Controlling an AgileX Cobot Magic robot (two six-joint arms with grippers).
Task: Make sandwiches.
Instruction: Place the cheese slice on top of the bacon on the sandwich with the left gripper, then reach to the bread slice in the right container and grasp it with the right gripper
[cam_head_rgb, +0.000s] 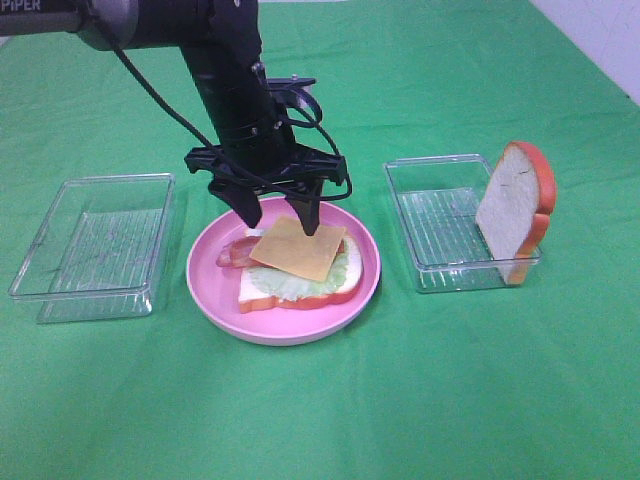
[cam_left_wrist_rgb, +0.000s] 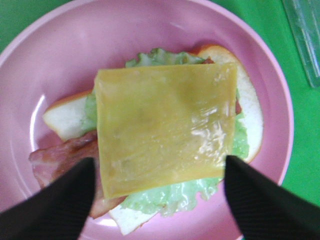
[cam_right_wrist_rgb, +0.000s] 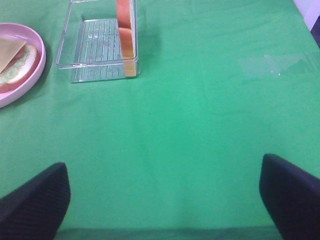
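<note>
Cheese (cam_left_wrist_rgb: 165, 130) tops the sandwich between spread, empty left fingers (cam_left_wrist_rgb: 55, 200), seemingly just clear.

The left hand (cam_head_rgb: 279, 215) hangs spread over the cheese-topped sandwich (cam_head_rgb: 297, 264) on the pink plate (cam_head_rgb: 215, 295).

Directly under the left gripper (cam_head_rgb: 280, 216), the cheese square (cam_head_rgb: 298, 248) covers most of the stack: only a fringe of lettuce (cam_head_rgb: 300, 286) shows, and the bacon (cam_head_rgb: 236, 254) peeks out on one side. The bottom bread slice (cam_head_rgb: 262, 291) shows at its edges alone. In the left wrist view the pink plate (cam_left_wrist_rgb: 60, 60) runs off the frame. The right gripper (cam_right_wrist_rgb: 165, 200) shows only two dark fingertips (cam_right_wrist_rgb: 35, 205), cropped, and far off the upright bread slice (cam_right_wrist_rgb: 126, 35) is cut at the top.
</note>
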